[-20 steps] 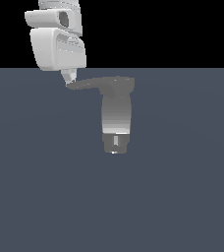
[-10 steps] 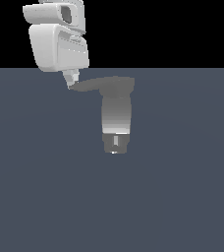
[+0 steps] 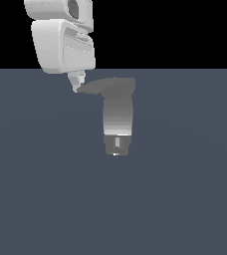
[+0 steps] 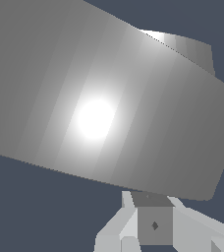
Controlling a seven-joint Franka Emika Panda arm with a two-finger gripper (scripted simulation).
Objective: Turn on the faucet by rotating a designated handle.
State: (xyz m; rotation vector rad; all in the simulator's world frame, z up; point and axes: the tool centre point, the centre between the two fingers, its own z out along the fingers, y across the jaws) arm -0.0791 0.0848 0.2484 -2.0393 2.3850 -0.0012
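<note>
Centrally, grey faucet (image 3: 118, 122) stands upright; its handle (image 3: 103, 87) points to exterior view's left. Gripper (image 3: 77, 84) tip sits at handle's pointed end, apparently touching. Can't tell if fingers open or clenched. Judged: contact made, rotation mostly left.

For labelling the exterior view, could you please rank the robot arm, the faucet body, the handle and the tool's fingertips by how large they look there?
1. Robot arm, largest, though cut off by the frame.
2. Faucet body.
3. Handle: about as long as the body is tall, but far thinner.
4. Tool fingertips, smallest.
The arm's distance from the camera is unknown.
</note>
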